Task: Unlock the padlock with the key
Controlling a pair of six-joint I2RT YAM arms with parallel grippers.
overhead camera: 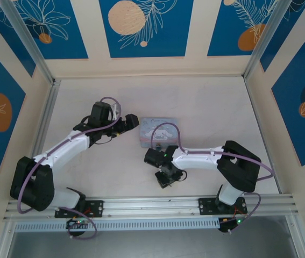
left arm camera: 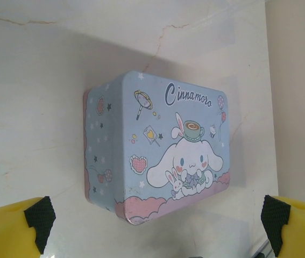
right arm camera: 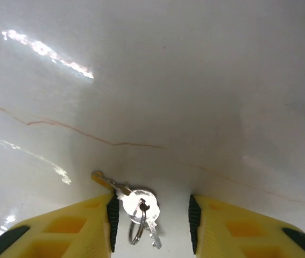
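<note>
The right claw (right arm camera: 151, 200) stands apart, yellow fingers with black pads (right arm camera: 112, 215) flanking a wire ring (right arm camera: 135, 232) of flat silvery keys (right arm camera: 144, 205). The key (right arm camera: 108, 183), pale gold, points to 10 o'clock, just beside one pad. At the claw's 12 o'clock sits a round-cornered blue tin (overhead camera: 159, 130), with the left claw (overhead camera: 129, 122) gaping at its 9 o'clock. The glossy white table (right arm camera: 195, 80) is thinly veined, and the cream walls (overhead camera: 195, 65) carry blue panels (overhead camera: 141, 27).

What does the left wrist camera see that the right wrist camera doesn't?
Left wrist: a light-blue cartoon tin lying on the table, beyond the open left jaws. Right wrist: keys on a ring, lying between the open right jaws. Both: yellow jaws with black pads, and the pale veined table.
</note>
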